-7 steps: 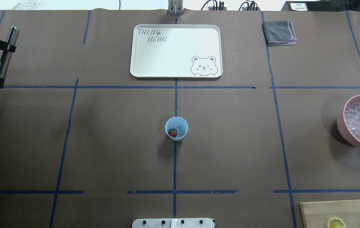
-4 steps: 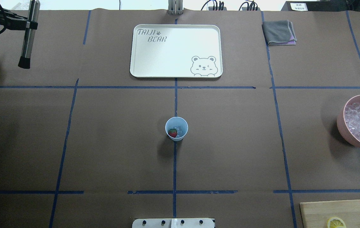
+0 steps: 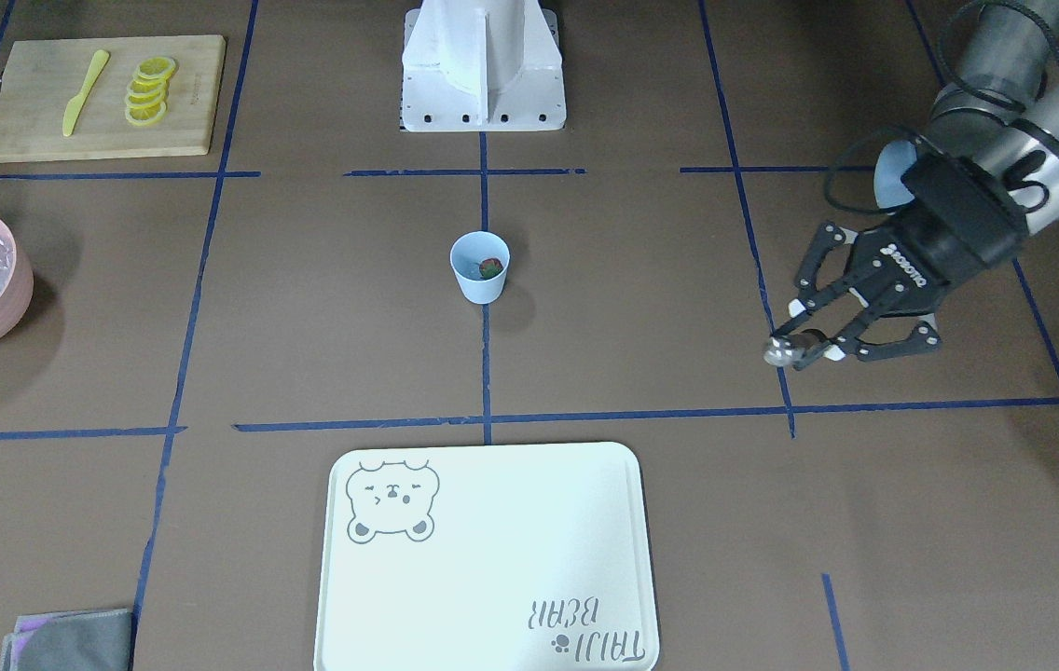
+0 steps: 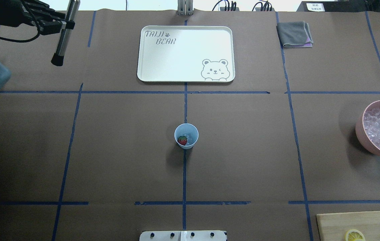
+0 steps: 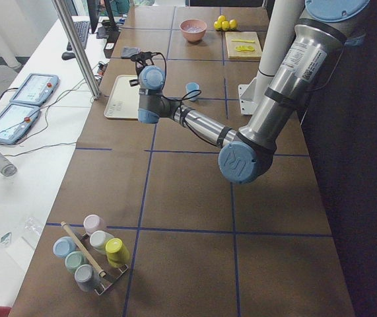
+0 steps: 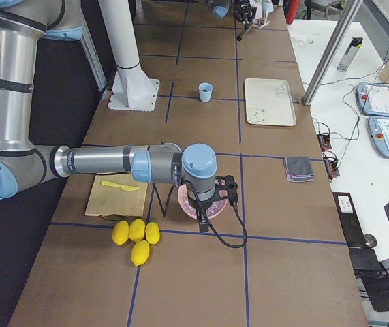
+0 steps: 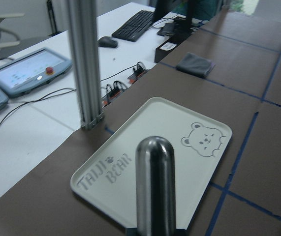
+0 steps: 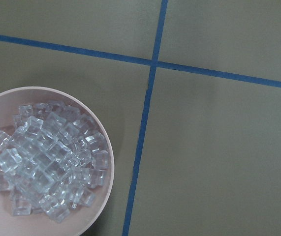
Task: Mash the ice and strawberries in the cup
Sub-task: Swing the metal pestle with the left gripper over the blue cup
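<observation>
We see the small light-blue plastic cup (image 4: 178, 130) standing upright at the middle of the brown-papered bench (image 4: 243, 150), on a blue tape line (image 4: 184, 174). Inside it lies the small red strawberry with a green top (image 4: 182, 140), and just beside the berry sit a few small clear ice cubes (image 4: 190, 136).

The left gripper (image 4: 66, 24) hangs over the far left part of the bench, well apart from the cup, its fingers clamped on a brushed-steel rod with a black end (image 4: 63, 39); the black end is the lower one. In the left wrist view the rod's rounded steel top stands before the cream rectangular tray with a bear drawing (image 7: 170, 120), which lies beyond the cup.

We find the right gripper (image 6: 203, 219) only in the side view, above the large pink bowl (image 8: 109, 152) at the bench's right edge, and its fingers are apart. The bowl holds a heap of clear cubes (image 8: 46, 162). Near it lie a wooden cutting board (image 3: 26, 130) with yellow lemon slices (image 3: 147, 89) and a yellow knife (image 3: 82, 93).
</observation>
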### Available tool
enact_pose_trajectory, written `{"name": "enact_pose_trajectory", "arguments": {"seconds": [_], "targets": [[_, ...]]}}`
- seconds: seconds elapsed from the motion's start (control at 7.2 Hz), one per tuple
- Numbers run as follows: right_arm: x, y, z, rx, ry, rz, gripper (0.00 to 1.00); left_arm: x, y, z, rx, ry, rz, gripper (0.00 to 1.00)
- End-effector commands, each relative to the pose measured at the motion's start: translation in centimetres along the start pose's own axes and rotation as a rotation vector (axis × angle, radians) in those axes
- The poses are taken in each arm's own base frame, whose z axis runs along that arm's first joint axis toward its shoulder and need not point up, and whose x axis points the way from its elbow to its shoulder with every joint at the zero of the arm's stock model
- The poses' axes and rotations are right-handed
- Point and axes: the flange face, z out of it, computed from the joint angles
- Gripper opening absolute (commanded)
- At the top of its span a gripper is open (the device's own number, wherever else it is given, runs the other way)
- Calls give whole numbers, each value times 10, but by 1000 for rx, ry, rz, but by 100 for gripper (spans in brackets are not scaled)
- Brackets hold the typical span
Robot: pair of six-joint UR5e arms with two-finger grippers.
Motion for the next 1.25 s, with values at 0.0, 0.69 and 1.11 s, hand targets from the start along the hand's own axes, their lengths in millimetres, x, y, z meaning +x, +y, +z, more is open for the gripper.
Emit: {"name": "enact_pose_trajectory", "arguments": {"seconds": [0.0, 0.69, 1.11], "targets": [[0, 1, 1, -2, -1, 1, 100, 50, 2, 22, 171, 92, 46, 0], [0, 0, -1, 1, 1, -4, 100, 203, 30, 105, 566, 104, -75, 0], [-1, -1, -1, 2, 3, -7, 100, 248, 48, 139, 595, 36, -130, 0]]}}
